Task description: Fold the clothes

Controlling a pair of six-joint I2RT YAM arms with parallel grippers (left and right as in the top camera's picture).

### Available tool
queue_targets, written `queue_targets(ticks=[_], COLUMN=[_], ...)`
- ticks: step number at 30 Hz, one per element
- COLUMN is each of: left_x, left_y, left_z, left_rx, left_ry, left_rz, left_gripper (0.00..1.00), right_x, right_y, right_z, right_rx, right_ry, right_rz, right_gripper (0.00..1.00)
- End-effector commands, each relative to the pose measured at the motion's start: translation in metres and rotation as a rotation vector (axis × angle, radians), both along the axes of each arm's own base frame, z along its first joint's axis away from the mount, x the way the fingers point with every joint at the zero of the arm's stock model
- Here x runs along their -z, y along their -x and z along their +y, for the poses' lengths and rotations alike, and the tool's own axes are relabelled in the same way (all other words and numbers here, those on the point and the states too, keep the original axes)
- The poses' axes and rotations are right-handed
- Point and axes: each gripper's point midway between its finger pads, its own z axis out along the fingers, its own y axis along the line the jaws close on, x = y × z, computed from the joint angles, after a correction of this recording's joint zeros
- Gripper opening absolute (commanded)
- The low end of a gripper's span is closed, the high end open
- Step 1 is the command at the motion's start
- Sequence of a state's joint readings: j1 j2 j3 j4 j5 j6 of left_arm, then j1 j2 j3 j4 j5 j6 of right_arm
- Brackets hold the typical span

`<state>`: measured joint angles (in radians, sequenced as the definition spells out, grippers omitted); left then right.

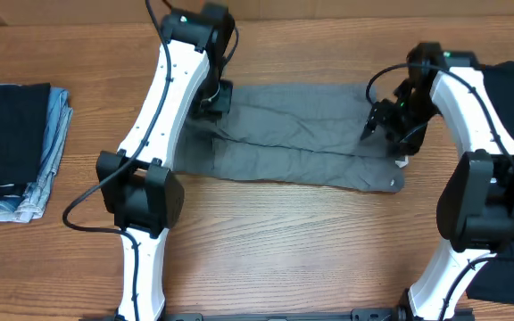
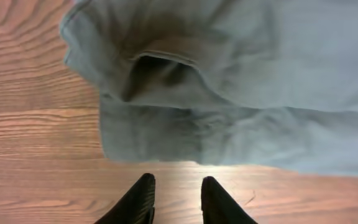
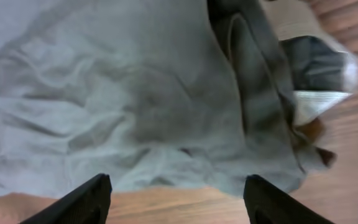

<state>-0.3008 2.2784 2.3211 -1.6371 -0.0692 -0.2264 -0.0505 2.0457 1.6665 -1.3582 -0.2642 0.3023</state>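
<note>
matt grey cloth trousers (image 1: 293,134), softly creased, on a smooth, grained wood table (image 1: 275,250); glossy white plastic arms.

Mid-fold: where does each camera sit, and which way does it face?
Overhead: above the table, looking straight down; gray garment, both arms.
Left wrist: on the left arm, facing down at the garment's edge; left end effector open.
Right wrist: on the right arm, facing down at its label end; right end effector open.
Shared: the same garment.

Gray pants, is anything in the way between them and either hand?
Nothing visible. The left hand hangs open above the left end of the gray pants, with only air between. The right hand is open directly over their waistband end.
</note>
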Motion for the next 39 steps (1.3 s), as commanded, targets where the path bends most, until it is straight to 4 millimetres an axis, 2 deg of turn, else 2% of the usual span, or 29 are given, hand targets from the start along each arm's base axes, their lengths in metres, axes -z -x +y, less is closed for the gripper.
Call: queue_targets(ticks=[1,4,8,10,11,12,13,15,18,19,24,27,29,33,37,39], left_x=[0.014,0.027,0.038,0.038,0.037,0.037,0.037,0.037,0.033,0.029,0.005,0.001,0.000,0.000,0.000,0.000], left_y=[-0.003,-0.014,-0.015,-0.015,-0.016,-0.017,-0.018,-0.022,-0.029,-0.033,-0.052,-0.057,-0.061,-0.059,-0.059,-0.058], left_z=[0.019,0.018,0.018,0.019,0.020,0.021,0.022,0.024,0.031,0.033,0.031,0.029,0.028,0.011,0.010,0.011], left_rx=[-0.009,0.002,0.000,0.000,0.003,0.010,0.013,0.003,-0.022,-0.034,-0.052,-0.052,-0.052,-0.004,0.011,0.011], left_ry=[-0.065,-0.057,-0.057,-0.058,-0.064,-0.071,-0.071,-0.066,-0.049,-0.027,0.054,0.061,0.066,0.161,0.164,0.164], left_rz=[0.005,-0.025,-0.022,-0.023,-0.025,-0.028,-0.032,-0.045,-0.066,-0.079,-0.159,-0.186,-0.200,-0.185,-0.183,-0.181], left_gripper=[0.29,0.30,0.30,0.30,0.31,0.31,0.31,0.30,0.30,0.29,0.29,0.30,0.30,0.25,0.26,0.26], right_x=[0.005,0.013,0.018,0.018,0.018,0.018,0.018,0.006,-0.029,-0.046,-0.064,-0.059,-0.054,-0.034,-0.011,-0.008], right_y=[0.002,-0.002,-0.012,-0.020,-0.021,-0.021,-0.020,-0.026,-0.053,-0.070,-0.114,-0.128,-0.132,-0.147,-0.163,-0.169], right_z=[0.007,0.002,0.007,0.007,0.007,0.007,0.007,0.020,0.038,0.044,0.042,0.018,0.011,0.009,0.009,0.009], right_rx=[0.000,-0.019,-0.045,-0.044,-0.044,-0.045,-0.045,-0.092,-0.112,-0.119,-0.095,-0.018,-0.010,0.008,0.012,0.011], right_ry=[-0.021,0.009,0.011,0.012,0.013,0.013,0.009,-0.072,-0.185,-0.224,-0.208,-0.068,-0.020,-0.011,-0.012,-0.012], right_rz=[-0.027,-0.052,-0.105,-0.139,-0.144,-0.141,-0.139,-0.185,-0.324,-0.403,-0.591,-0.612,-0.618,-0.625,-0.643,-0.661], right_gripper=[0.77,0.79,0.71,0.53,0.38,0.15,0.04,0.04,0.04,0.04,0.04,0.04,0.04,0.04,0.05,0.14])
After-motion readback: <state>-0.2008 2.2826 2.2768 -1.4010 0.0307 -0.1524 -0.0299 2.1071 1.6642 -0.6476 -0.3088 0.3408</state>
